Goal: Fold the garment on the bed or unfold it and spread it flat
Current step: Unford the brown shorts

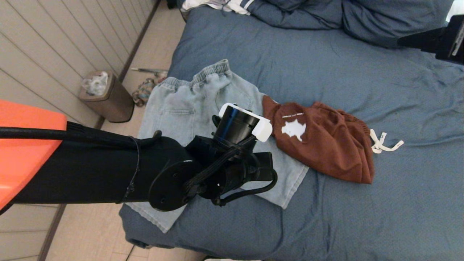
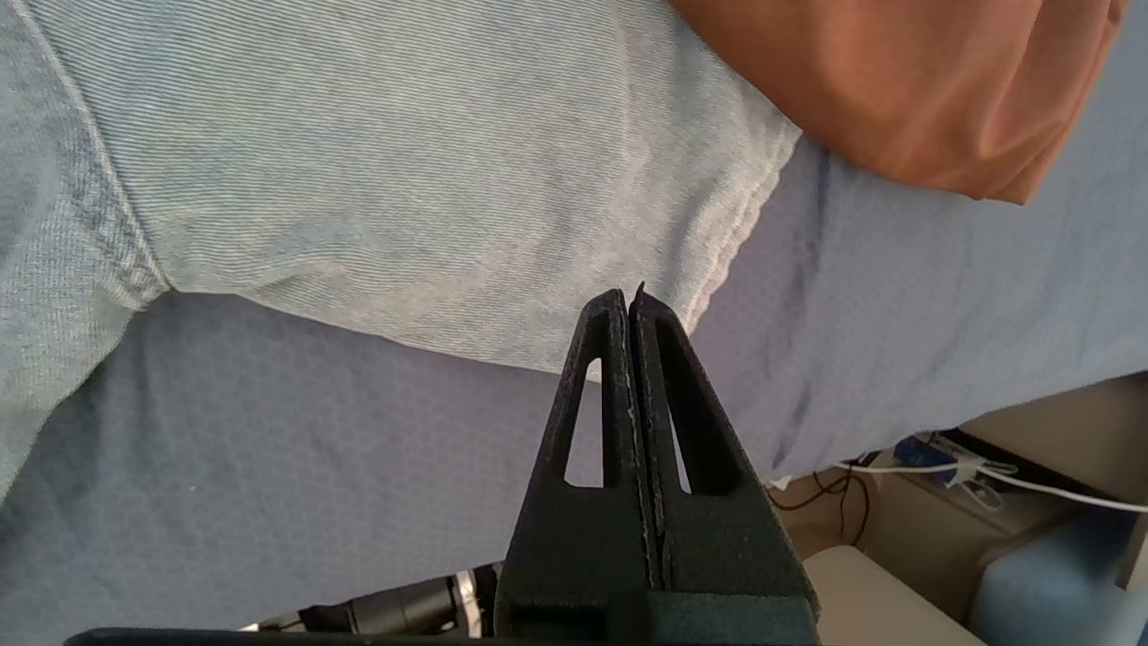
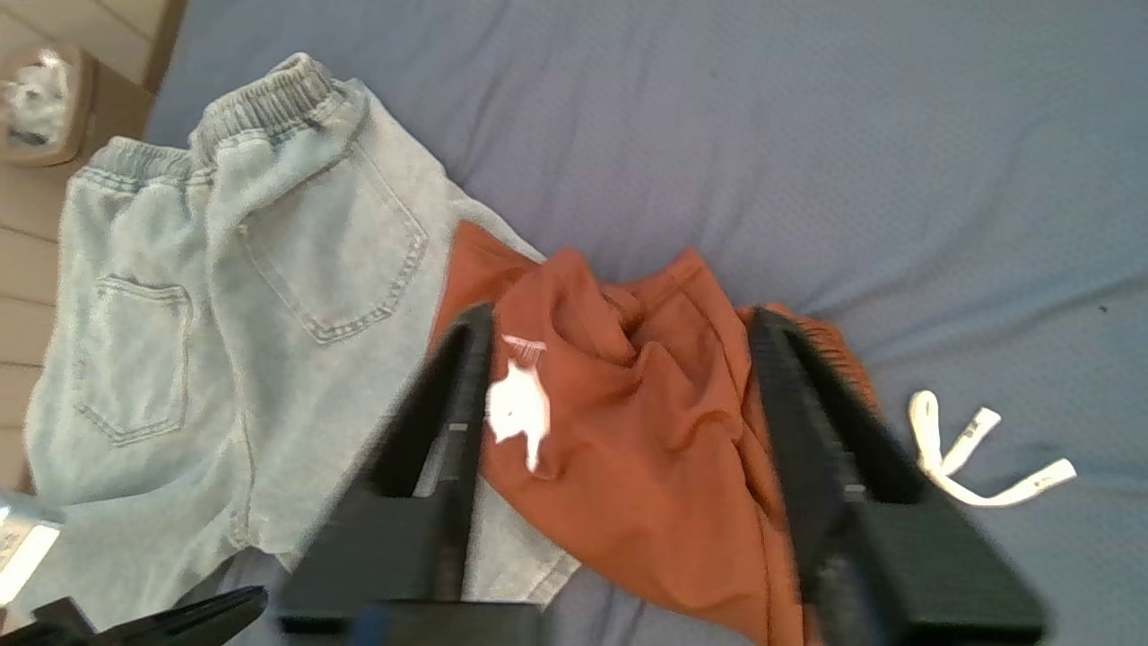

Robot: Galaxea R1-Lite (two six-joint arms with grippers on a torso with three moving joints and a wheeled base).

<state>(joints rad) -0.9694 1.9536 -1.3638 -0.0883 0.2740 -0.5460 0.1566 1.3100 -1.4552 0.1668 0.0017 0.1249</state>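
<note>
Right gripper point(image 3: 619, 359), jaws spread wide and empty, hangs off to the right of the crumpled rust shorts point(image 3: 646, 449) on the bed point(image 1: 326, 72), farther from them than the closed left gripper point(image 2: 630, 309).

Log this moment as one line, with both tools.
left tool: shut, above denim shorts | right tool: open, off to the right of rust shorts | bed: both garments unfolded
</note>
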